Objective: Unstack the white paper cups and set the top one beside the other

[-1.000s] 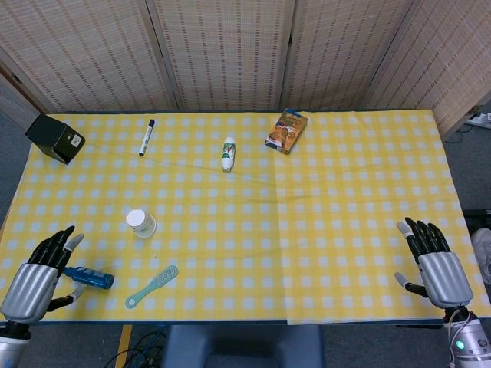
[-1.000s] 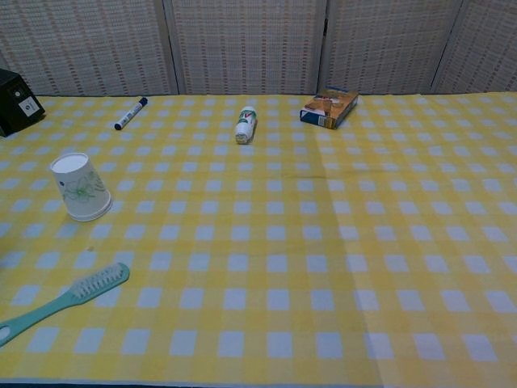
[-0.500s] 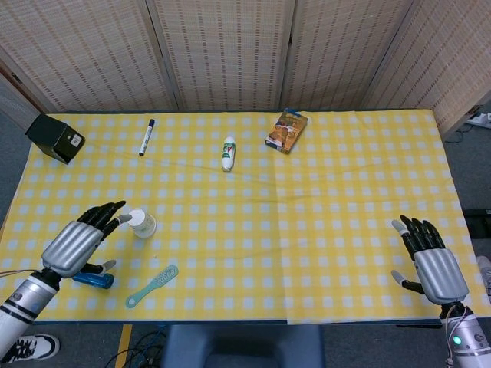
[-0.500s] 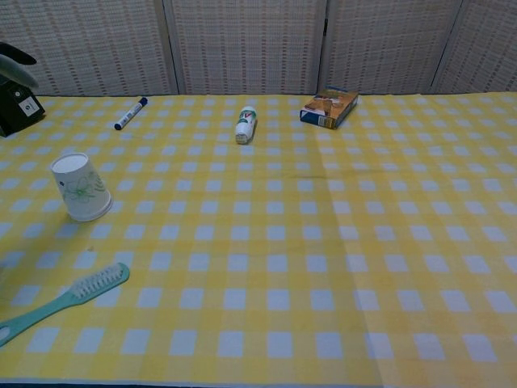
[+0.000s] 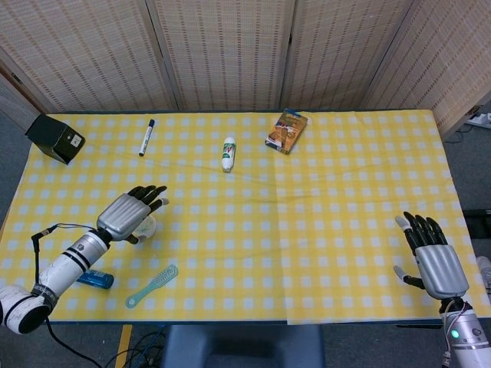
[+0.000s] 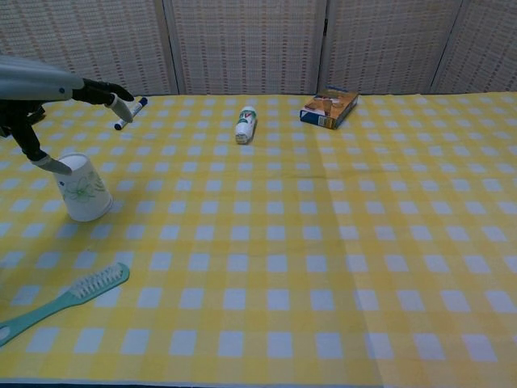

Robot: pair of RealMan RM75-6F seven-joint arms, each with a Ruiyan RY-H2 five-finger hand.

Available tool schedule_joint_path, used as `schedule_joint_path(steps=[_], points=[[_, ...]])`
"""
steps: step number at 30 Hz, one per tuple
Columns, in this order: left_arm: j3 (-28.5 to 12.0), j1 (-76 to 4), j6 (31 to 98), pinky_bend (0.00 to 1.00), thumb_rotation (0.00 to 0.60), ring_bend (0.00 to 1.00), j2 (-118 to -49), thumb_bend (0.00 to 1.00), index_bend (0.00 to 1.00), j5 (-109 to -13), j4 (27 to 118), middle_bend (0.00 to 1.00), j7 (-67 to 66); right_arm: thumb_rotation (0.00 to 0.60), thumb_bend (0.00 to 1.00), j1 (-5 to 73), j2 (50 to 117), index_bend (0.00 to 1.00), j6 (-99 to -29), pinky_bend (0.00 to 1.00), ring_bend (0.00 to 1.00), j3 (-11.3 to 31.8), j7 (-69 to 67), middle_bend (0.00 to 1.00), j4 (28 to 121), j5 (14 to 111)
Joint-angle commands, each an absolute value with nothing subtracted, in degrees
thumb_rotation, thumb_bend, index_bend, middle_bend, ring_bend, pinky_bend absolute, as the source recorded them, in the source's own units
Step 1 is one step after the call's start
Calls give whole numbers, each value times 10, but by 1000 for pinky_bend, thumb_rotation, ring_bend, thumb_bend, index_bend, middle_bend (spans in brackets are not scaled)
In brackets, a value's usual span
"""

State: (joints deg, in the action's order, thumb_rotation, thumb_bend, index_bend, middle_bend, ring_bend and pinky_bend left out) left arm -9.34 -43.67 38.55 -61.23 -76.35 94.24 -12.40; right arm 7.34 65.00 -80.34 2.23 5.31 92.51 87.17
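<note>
The white paper cups (image 6: pixel 82 190) stand as one stack, bottom up, with a green leaf print, at the table's front left. In the head view the cups (image 5: pixel 146 227) are partly covered by my left hand (image 5: pixel 132 211). In the chest view the left hand (image 6: pixel 44 89) hovers just over the stack with its fingers spread and pointing right; its thumb reaches down to the cup's top edge. It holds nothing. My right hand (image 5: pixel 434 259) lies open at the table's front right corner, far from the cups.
A teal brush (image 5: pixel 152 286) and a blue tube (image 5: pixel 93 277) lie in front of the cups. At the back are a black box (image 5: pixel 55 138), a marker (image 5: pixel 146 136), a white tube (image 5: pixel 228 153) and an orange carton (image 5: pixel 287 130).
My left hand has moved from the front left edge forward and to the right until it is over the cup stack. The right hand has barely shifted.
</note>
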Motion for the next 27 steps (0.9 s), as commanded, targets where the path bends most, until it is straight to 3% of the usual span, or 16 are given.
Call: schedule_joint_path(steps=[1, 27], points=[[-85, -453, 368, 148, 600, 0, -624, 236, 179, -748, 924, 0, -136, 600, 208, 74, 651, 0, -802, 0, 0, 23, 53, 0, 923, 870], [-38, -507, 333, 149, 600, 0, -636, 236, 255, -706, 884, 0, -199, 600, 208, 69, 655, 0, -818, 0, 0, 18, 70, 0, 928, 879]])
